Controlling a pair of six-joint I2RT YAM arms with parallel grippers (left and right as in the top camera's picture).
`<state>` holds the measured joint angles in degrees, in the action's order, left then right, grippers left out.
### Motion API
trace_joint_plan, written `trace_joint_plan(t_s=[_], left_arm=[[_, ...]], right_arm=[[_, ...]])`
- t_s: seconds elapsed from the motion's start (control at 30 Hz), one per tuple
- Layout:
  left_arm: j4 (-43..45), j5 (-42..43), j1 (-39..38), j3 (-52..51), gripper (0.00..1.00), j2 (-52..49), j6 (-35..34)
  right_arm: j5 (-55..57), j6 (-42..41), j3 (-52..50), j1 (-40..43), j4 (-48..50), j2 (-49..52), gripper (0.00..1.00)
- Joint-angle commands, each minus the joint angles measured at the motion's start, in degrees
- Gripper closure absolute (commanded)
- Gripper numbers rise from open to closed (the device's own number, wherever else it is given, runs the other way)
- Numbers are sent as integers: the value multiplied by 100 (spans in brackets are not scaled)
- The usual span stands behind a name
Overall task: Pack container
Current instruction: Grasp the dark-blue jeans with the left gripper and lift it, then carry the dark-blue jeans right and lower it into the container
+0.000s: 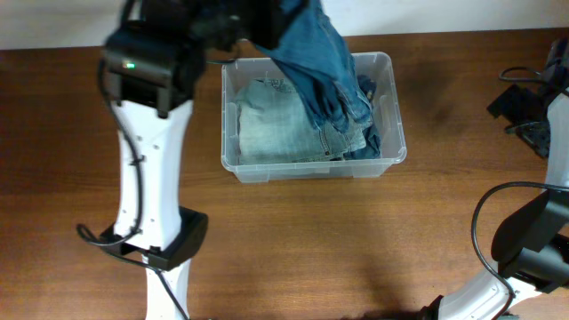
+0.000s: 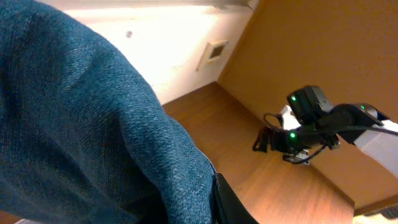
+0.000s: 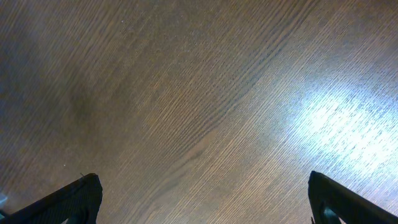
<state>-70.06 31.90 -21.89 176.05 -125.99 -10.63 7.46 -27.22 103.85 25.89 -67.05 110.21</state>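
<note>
The left claw (image 1: pixel 252 27) is clenched on dark blue jeans (image 1: pixel 316 53), which hang to its right and drape down into the container (image 1: pixel 311 171). The container sits below and to the right of that claw, with folded pale jeans (image 1: pixel 271 129) inside. Far right, the right claw (image 3: pixel 202 202) is released, its 2 fingers (image 3: pixel 74 199) spread wide above the wooden table (image 3: pixel 199 93).
</note>
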Motion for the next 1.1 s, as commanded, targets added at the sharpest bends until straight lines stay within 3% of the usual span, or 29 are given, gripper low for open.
trace_joint_plan(t_s=[0.0,0.13,0.57,1.07], left_arm=[[332,-549,-415,-46,99,291,-68],[629,-942,-787,-380,99,291,-66],[2450,-927,-1388,-1814,99,289,-68],[2647,-949,-1405,-2341,99,-50,-35]], right_arm=[[70,-72,-31,0,2,-9,2],[70,-72,-31,2,2,-9,2],[70,-72,-31,0,2,-9,2],[70,-72,-31,0,2,-9,2]])
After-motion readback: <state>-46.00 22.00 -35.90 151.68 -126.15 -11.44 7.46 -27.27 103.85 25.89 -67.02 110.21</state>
